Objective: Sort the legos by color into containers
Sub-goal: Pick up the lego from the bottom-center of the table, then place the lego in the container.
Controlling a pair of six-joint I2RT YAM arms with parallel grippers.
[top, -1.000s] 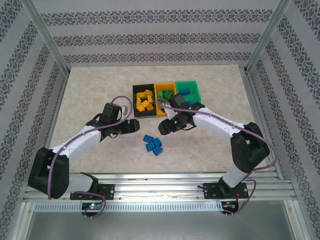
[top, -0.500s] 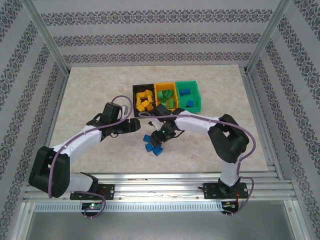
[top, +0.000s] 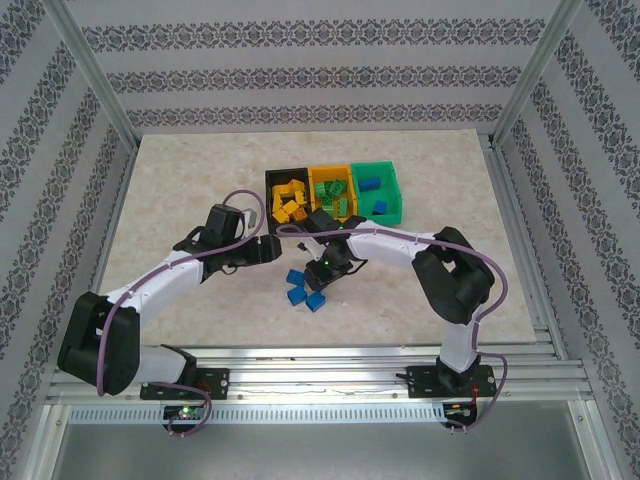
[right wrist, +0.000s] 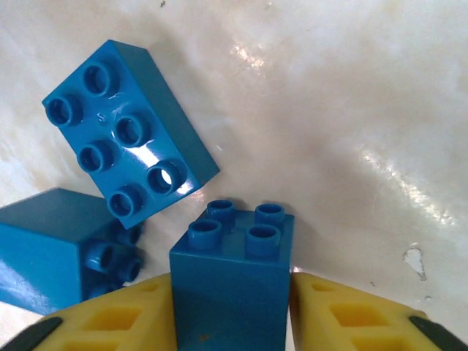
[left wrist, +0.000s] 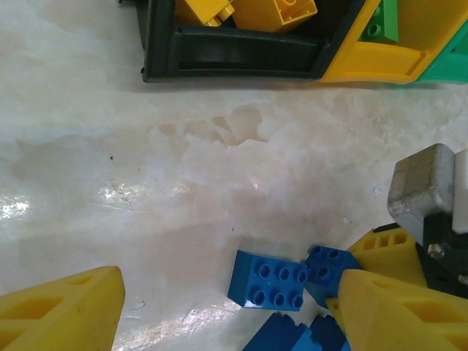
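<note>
from above: three small open plastic bins stand joined in a row toward the far side of the pale marbled table (top: 180, 190). the black bin (top: 269, 200) holds about six yellow-orange studded bricks (top: 289, 206), the orange-yellow bin (top: 330, 168) four or five green bricks (top: 333, 192), and the green bin (top: 396, 200) two blue bricks (top: 372, 186). a cluster of loose blue bricks (top: 299, 294) lies near the bins' front, three or four as far as the arm lets them be counted. the right gripper (top: 316, 280) is down on the cluster. the left gripper (top: 268, 250) hangs just beside it.

left wrist: the left gripper (left wrist: 230, 292) has its yellow jaws spread wide and released, holding nothing. a blue six-stud brick (left wrist: 269, 280) lies between them on the table, more blue beside it. the black bin (left wrist: 234, 62) sits ahead.

right wrist: the right gripper (right wrist: 234, 307) has its jaws clenched on the sides of a blue four-stud brick (right wrist: 234, 285), which seems to stand upright on the table. the six-stud brick (right wrist: 124, 131) lies just beyond it, and a third blue brick (right wrist: 51, 252) lies tipped on its side.

every loose brick on the table is blue, so the sorting looks nearly done. what is left, by this reading, is to carry these last few to the green bin.
</note>
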